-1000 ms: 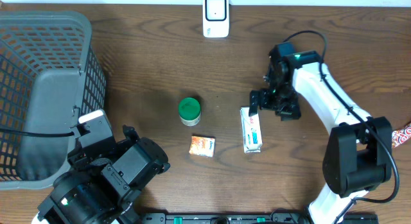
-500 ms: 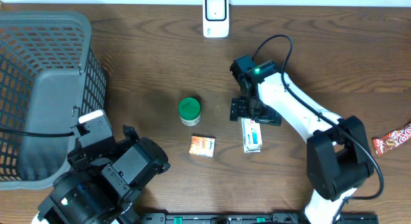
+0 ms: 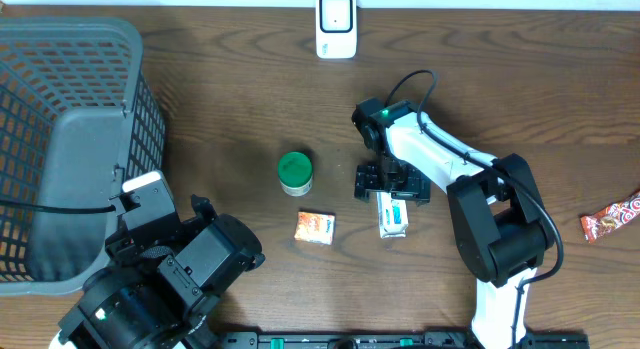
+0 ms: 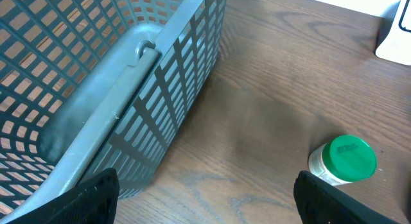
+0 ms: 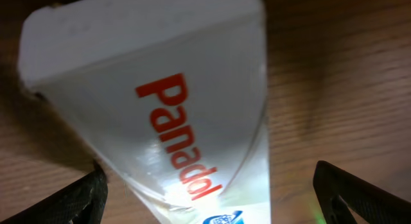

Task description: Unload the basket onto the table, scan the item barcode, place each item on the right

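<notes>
Surface: dark brown wood-grain table (image 3: 220, 99), seen from overhead and from both wrists. Item under task: white oblong cardboard carton lettered "Panadol" in red (image 3: 394, 219), lying flat, right of centre, on the near half. Right gripper (image 3: 392, 182) stands directly over the carton's far end, jaws spread to their widest, one finger on either side of the box; the wrist view shows clear gaps on both sides, so nothing is pinched. Handling, judged: light, stiff yet crushable, with smooth, somewhat slippery faces; best taken across its two long narrow sides with modest pressure. No barcode shows. Left gripper (image 4: 202, 198) idles at the near left, jaws apart and empty, beside a grey plastic lattice basket (image 3: 60, 109). Also present: a small jar with a green lid (image 3: 294, 172), an orange packet (image 3: 314, 227), and a white upright device at the far edge (image 3: 336, 25), presumably the scanner.
</notes>
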Available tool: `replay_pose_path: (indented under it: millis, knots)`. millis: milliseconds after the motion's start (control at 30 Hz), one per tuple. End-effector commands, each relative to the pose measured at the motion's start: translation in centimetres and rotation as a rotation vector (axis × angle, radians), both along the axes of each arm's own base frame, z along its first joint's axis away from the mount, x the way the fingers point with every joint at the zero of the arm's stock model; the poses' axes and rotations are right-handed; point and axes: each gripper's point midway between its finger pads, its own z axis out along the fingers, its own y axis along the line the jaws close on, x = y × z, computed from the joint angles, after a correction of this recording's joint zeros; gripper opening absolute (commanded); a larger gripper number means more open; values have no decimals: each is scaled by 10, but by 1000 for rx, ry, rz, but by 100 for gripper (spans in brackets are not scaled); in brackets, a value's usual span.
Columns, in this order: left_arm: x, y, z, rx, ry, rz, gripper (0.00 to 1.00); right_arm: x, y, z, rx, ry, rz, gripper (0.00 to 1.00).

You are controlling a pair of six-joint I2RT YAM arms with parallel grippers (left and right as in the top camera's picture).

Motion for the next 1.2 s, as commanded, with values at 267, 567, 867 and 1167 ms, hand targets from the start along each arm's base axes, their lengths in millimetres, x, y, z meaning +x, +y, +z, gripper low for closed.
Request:
replay_pose_path:
  millis: [267, 567, 867, 1167]
  knots:
    - [0, 2, 1, 1, -7, 11, 85, -4, 2, -25, 78, 77, 218, 81]
    - [0, 2, 1, 1, -7, 11, 85, 18, -8, -33, 115, 8, 212, 56]
    - [0, 2, 1, 1, -7, 11, 85, 23, 9, -37, 215, -20, 263, 38]
    - [0, 2, 1, 1, -7, 11, 85, 8, 49, -27, 482, 37, 299, 31]
